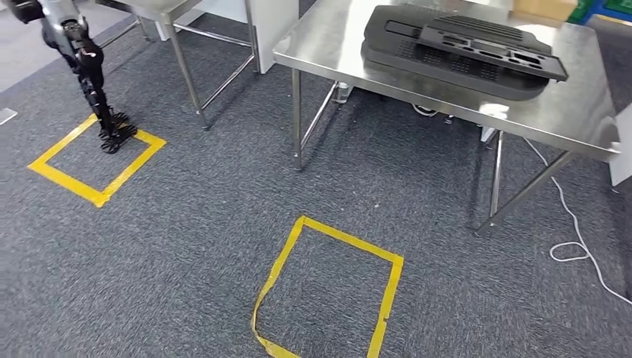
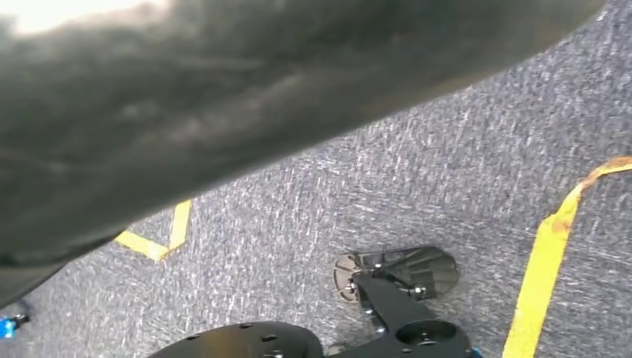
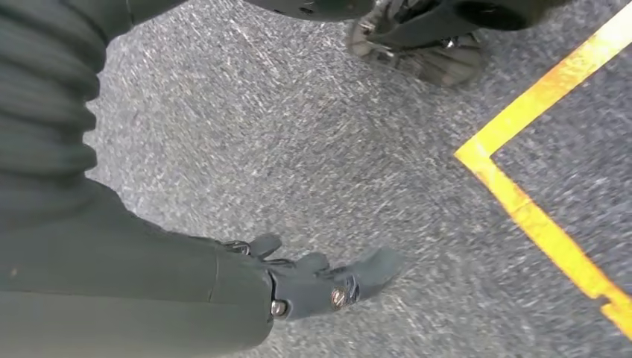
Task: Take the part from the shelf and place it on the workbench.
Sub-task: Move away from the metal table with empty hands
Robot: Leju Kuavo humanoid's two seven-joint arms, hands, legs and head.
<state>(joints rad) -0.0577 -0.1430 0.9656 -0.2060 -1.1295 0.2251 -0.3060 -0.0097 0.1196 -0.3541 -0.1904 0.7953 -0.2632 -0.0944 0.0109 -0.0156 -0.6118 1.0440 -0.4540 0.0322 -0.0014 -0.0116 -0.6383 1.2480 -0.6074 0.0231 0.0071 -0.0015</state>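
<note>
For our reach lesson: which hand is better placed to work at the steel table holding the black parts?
Probably the right. The table with the black parts stands to the right; the right hand is spread and empty. The left hand hangs far left, over floor tape.

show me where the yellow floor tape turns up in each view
Head view: yellow floor tape forms a square at bottom centre, another at left.
Left wrist view: a strip near the right edge.
Right wrist view: a corner at the right.
Shared landmark: the speckled grey carpet under it.
</note>
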